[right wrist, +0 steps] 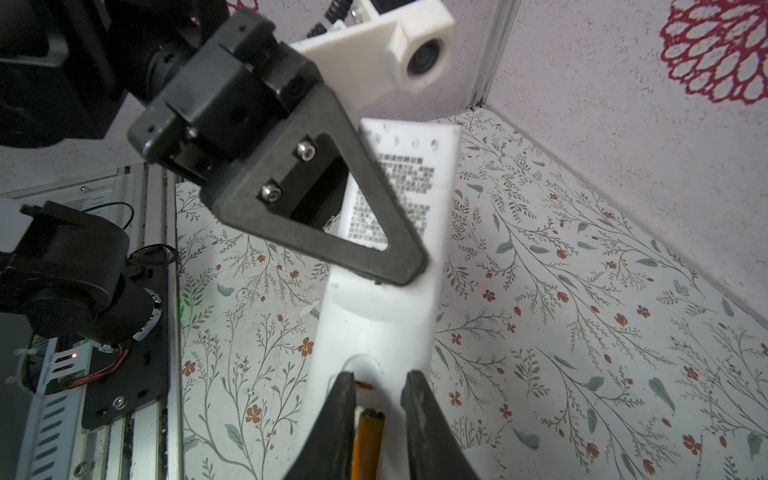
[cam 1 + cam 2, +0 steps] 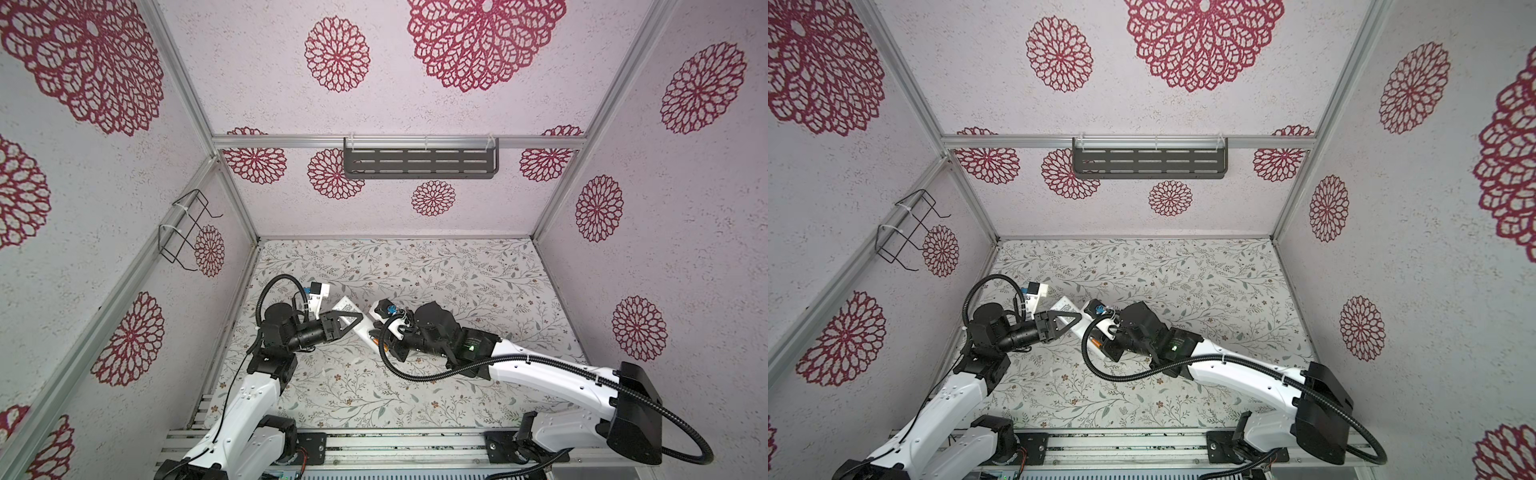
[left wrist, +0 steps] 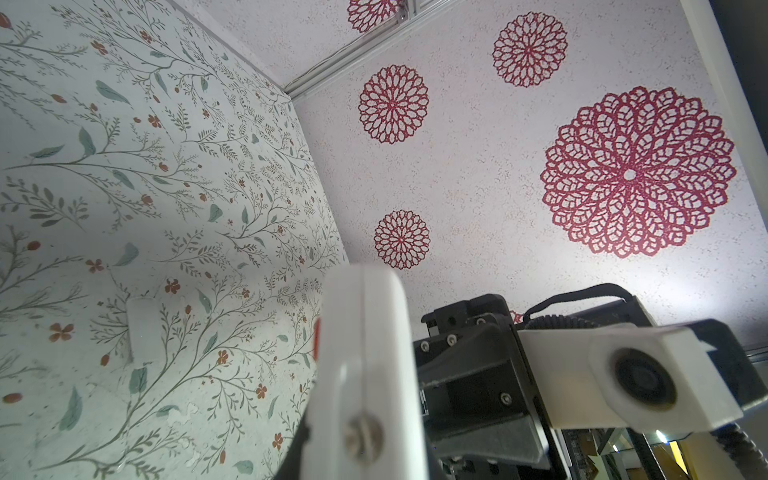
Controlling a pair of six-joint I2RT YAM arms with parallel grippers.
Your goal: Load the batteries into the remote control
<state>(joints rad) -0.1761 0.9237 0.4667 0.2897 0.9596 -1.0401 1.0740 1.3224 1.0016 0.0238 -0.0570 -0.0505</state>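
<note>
Left claw (image 1: 409,266) is clamped on the remote (image 1: 386,324) near its labelled end, label side up. A battery (image 1: 368,440) lies at the remote's unlabelled end, parallel to its long axis, right between the right claw (image 1: 380,388) tips, which sit slightly apart, straddling it. Right arm's obviously nearer.
</note>
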